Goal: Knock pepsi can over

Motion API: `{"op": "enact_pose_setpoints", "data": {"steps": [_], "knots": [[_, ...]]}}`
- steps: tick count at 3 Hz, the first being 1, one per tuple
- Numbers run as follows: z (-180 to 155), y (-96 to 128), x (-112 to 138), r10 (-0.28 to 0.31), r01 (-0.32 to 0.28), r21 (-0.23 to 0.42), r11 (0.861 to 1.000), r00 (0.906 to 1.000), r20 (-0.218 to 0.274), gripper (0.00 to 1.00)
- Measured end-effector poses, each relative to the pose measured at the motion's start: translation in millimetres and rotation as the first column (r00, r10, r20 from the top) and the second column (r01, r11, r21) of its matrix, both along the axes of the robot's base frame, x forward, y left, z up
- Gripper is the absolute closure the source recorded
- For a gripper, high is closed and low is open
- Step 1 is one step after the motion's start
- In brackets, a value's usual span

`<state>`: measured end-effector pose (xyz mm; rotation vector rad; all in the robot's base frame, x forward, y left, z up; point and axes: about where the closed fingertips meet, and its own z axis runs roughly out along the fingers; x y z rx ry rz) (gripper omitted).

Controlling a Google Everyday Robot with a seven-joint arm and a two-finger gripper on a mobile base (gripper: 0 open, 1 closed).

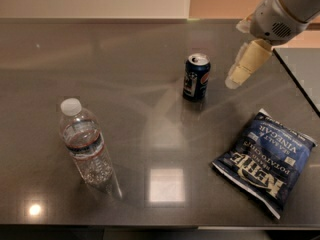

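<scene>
The pepsi can point(196, 77) stands upright on the dark table, right of centre. It is dark blue with a silver top and a round logo. My gripper point(235, 80) hangs from the arm at the upper right, its cream fingers point(245, 64) pointing down and left. It is a short way to the right of the can and does not touch it.
A clear plastic water bottle point(86, 147) stands upright at the front left. A blue chip bag point(265, 159) lies flat at the front right. The table's right edge point(297, 86) runs diagonally behind the gripper, and a wall lies beyond the far edge.
</scene>
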<state>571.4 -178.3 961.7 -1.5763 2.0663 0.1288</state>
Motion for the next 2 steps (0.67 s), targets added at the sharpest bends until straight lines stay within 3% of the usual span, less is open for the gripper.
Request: {"op": "enact_pose_setpoints", "data": {"steps": [2], "knots": [[-31.1, 25.8, 44.1, 0.029, -0.032, 0.158, 0.987, 0.9994, 0.020, 0.00]]}}
